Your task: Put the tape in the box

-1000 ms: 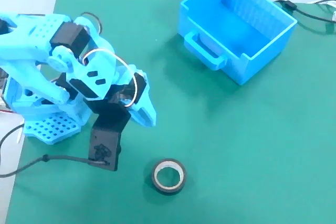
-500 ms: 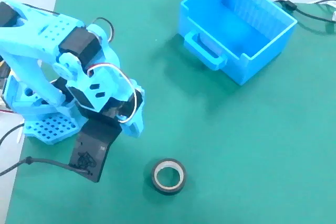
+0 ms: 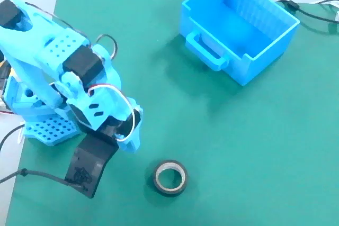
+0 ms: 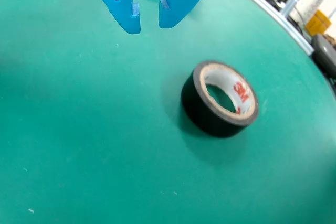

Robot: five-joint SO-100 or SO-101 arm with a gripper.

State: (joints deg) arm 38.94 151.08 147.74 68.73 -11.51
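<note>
Wrist view shows the blue two-finger gripper (image 4: 149,24) with its jaws slightly spread, a narrow gap between the tips and nothing held. The small black roll of tape (image 4: 220,99) with a pale inner core lies flat on the green mat (image 4: 79,129), down and right of the fingertips and clear of them. A likely slip, I judge: that gap looks narrower than the roll, so descending now could nudge the tape aside. Only the fixed view shows the whole of the large bright blue plastic box (image 3: 238,27), far across the mat from the tape (image 3: 170,177); the gripper's opening is hidden there
</note>
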